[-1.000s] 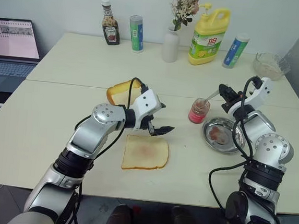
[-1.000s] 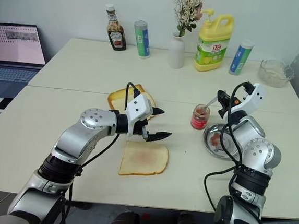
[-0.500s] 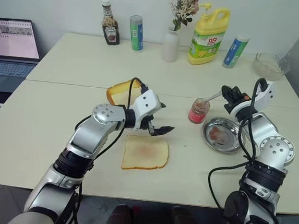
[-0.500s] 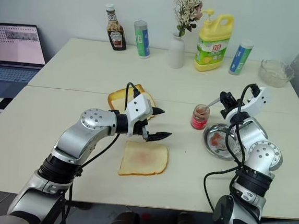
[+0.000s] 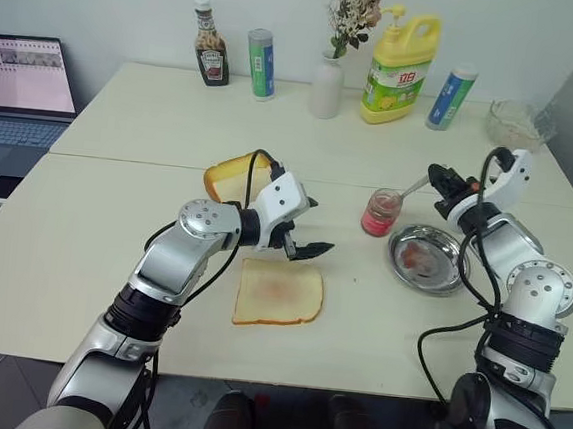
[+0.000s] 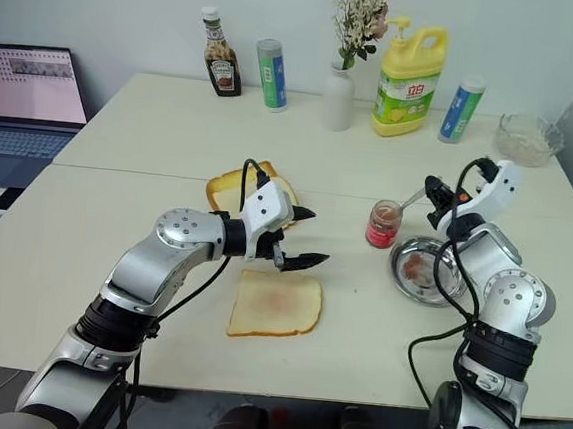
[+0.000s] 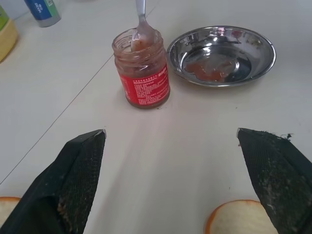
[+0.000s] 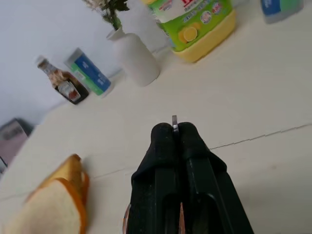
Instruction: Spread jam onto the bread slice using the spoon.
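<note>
The bread slice [image 5: 280, 292] lies flat near the table's front edge, with a faint brown patch at its centre. My left gripper [image 5: 314, 226] hovers open just behind it with nothing between its wide-apart fingers [image 7: 80, 170]. To the right stands the small glass jar of red jam [image 5: 380, 212], also seen at jar [image 7: 142, 68]. The spoon [image 7: 141, 22] stands in the jar with its bowl inside. Its handle slants up to my right gripper [image 5: 438, 178], which is shut on the handle's end [image 8: 174, 122].
A round steel dish [image 5: 425, 259] smeared with red sits right of the jar. A thick orange-crusted end piece [image 5: 231, 178] lies behind my left hand. Along the back stand a ketchup bottle [image 5: 211, 55], two cans, a white vase [image 5: 327, 86], a yellow detergent jug [image 5: 401, 69] and a glass bowl [image 5: 518, 124]. A laptop [image 5: 22, 86] is far left.
My right forearm has swung outward to the right and the wrist has rolled, still gripping the spoon in the jar. The left arm has not moved.
</note>
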Controlling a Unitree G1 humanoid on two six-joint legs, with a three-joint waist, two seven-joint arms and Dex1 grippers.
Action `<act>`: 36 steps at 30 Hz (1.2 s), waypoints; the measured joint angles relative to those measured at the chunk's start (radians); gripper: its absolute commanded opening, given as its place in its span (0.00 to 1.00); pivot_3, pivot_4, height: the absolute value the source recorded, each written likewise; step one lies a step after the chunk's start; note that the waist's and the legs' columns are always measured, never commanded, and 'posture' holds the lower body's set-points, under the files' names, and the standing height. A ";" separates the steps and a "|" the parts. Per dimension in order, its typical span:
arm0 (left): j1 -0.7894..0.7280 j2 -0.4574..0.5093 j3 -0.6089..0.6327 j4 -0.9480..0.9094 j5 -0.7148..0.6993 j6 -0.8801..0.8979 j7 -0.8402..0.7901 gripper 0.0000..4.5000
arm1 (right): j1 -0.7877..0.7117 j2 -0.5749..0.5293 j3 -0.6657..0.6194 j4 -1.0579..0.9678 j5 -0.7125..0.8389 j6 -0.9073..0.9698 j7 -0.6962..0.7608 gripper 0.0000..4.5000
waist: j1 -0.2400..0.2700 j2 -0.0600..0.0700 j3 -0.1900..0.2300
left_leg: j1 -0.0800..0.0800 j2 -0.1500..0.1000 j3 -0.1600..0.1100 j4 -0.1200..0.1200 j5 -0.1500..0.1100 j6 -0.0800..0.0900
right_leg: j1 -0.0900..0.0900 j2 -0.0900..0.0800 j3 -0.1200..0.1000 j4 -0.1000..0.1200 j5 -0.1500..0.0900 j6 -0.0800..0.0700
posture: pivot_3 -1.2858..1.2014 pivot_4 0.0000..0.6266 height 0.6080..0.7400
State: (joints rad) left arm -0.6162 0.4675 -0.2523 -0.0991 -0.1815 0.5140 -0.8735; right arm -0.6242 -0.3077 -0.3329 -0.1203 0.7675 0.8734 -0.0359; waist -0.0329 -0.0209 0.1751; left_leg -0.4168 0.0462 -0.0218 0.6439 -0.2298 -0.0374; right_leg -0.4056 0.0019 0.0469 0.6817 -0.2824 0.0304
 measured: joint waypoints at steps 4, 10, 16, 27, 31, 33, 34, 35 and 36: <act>0.000 0.000 0.000 0.000 0.001 0.000 -0.008 1.00 | 0.005 -0.061 0.146 -0.027 -0.123 -0.069 0.095 0.01 | 0.001 0.000 0.000 | 0.000 0.000 0.000 0.000 0.000 0.000 | 0.000 0.000 0.000 0.000 0.000 0.000 | 0.52 0.24 1.00; 0.000 -0.001 0.000 0.000 0.001 0.000 -0.012 1.00 | 0.009 -0.131 0.335 -0.028 -0.311 -0.173 0.220 0.01 | 0.001 0.000 0.000 | 0.000 0.000 0.000 0.000 0.000 0.000 | 0.000 0.000 0.000 0.000 0.000 0.000 | 0.52 0.24 1.00; 0.000 -0.001 0.000 -0.001 0.001 0.000 -0.012 1.00 | 0.009 -0.173 0.459 0.003 -0.485 -0.287 0.308 0.01 | 0.002 0.000 0.000 | 0.000 0.000 0.000 0.001 0.000 0.000 | 0.000 0.000 0.000 0.000 0.000 0.000 | 0.52 0.24 1.00; 0.006 -0.001 0.000 -0.008 0.001 0.000 -0.011 1.00 | 0.032 -0.187 0.512 0.081 -0.673 -0.419 0.372 0.01 | 0.002 0.000 0.000 | 0.000 0.000 0.000 0.001 0.000 0.000 | 0.000 0.000 0.000 0.000 0.000 0.000 | 0.52 0.24 1.00; 0.009 0.000 0.000 -0.008 0.001 0.001 -0.011 1.00 | 0.037 -0.151 0.501 0.103 -0.675 -0.410 0.379 0.01 | 0.002 0.000 0.000 | 0.000 0.000 -0.001 0.001 0.000 0.000 | 0.000 0.000 -0.001 0.000 0.000 0.000 | 0.52 0.24 1.00; 0.009 0.000 0.000 -0.009 0.001 0.001 -0.011 1.00 | 0.037 -0.127 0.476 0.103 -0.666 -0.387 0.378 0.01 | 0.003 0.000 0.000 | 0.000 0.000 -0.001 0.001 0.000 0.000 | 0.000 0.000 -0.001 0.000 0.000 0.000 | 0.52 0.24 1.00; 0.011 0.000 0.000 -0.009 0.001 0.001 -0.011 1.00 | 0.036 -0.112 0.459 0.102 -0.661 -0.372 0.375 0.01 | 0.003 0.000 0.000 | 0.000 0.000 -0.001 0.001 0.000 0.000 | 0.001 0.000 -0.001 0.000 0.000 0.000 | 0.52 0.24 1.00; 0.014 0.000 0.000 -0.010 0.001 0.002 -0.011 1.00 | 0.035 -0.093 0.437 0.102 -0.649 -0.350 0.369 0.01 | 0.003 0.000 0.000 | 0.000 0.000 -0.001 0.001 0.000 0.000 | 0.001 0.000 -0.001 0.000 0.000 0.000 | 0.52 0.24 1.00; 0.016 0.000 0.000 -0.010 0.001 0.002 -0.011 1.00 | 0.033 -0.076 0.418 0.101 -0.638 -0.330 0.362 0.01 | 0.003 0.000 0.000 | 0.000 0.000 -0.001 0.001 0.000 0.000 | 0.001 0.000 -0.001 0.001 0.000 0.000 | 0.52 0.24 1.00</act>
State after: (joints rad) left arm -0.5997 0.4677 -0.2523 -0.1090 -0.1806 0.5161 -0.8847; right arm -0.5909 -0.3840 0.0849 -0.0191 0.1295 0.5432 0.3261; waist -0.0295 -0.0213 0.1752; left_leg -0.4167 0.0462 -0.0225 0.6450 -0.2297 -0.0376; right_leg -0.4050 0.0016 0.0463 0.6822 -0.2822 0.0302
